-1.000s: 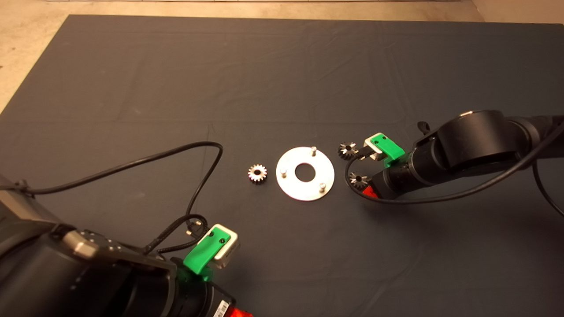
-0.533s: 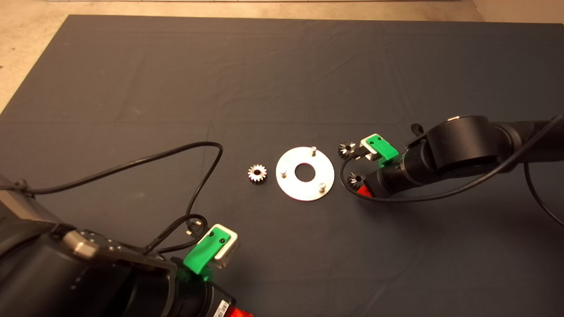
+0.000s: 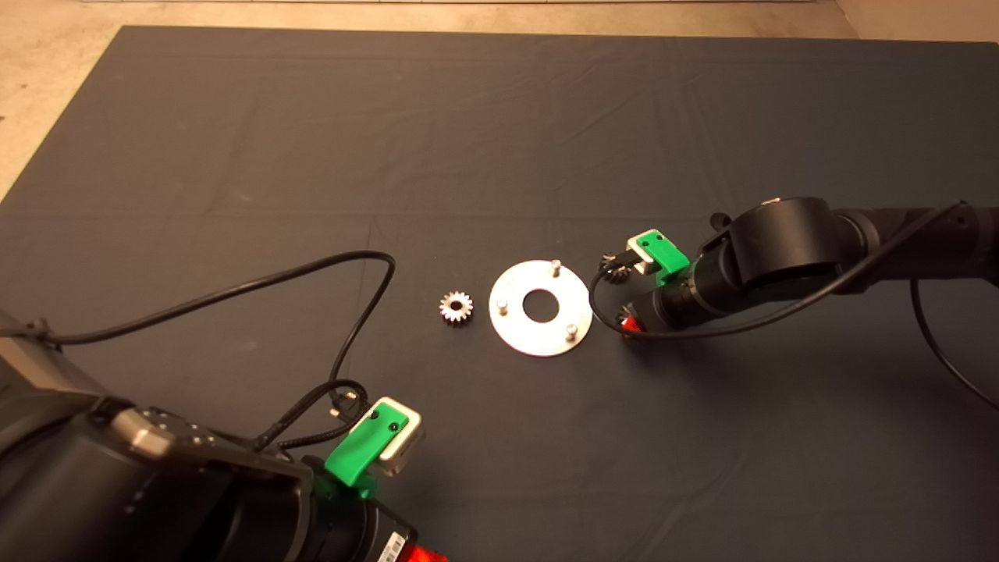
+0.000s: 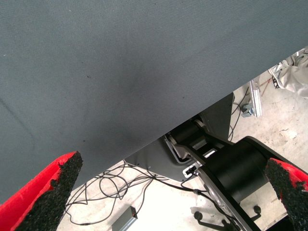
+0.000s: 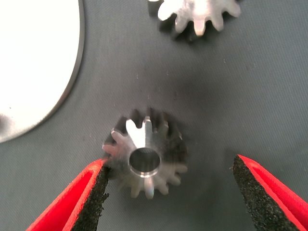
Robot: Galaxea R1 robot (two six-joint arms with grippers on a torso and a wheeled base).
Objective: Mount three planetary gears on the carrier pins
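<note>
Right gripper (image 5: 168, 192) low over the table (image 3: 499, 117) at centre right of the head view, fingers spread and straddling one planetary gear (image 5: 147, 156); one pad (image 5: 94, 197) just touches the gear's teeth while the other stands apart, so the gear is bracketed but not yet pinched; the gear lies flat with its centre hole facing up, an attitude that should let it drop straight over a pin once lifted.

A second gear (image 5: 197, 17) lies near the first, toward the far edge of the right wrist view; in the head view both sit just right of the carrier disc (image 3: 540, 336) and are largely masked by the arm; a third gear (image 3: 456, 307) rests just left of the disc, apart from it.

The three carrier pins (image 3: 555, 267) stand bare around the disc's large centre hole; judged from this, no gear is yet installed and the step in hand is the first pick-up.

Left gripper (image 4: 178, 192) parked at the lower left of the head view, fingers wide apart and holding nothing; its wrist view shows the table edge with the floor and cables beyond; presumably it waits so as to keep the working area free.
</note>
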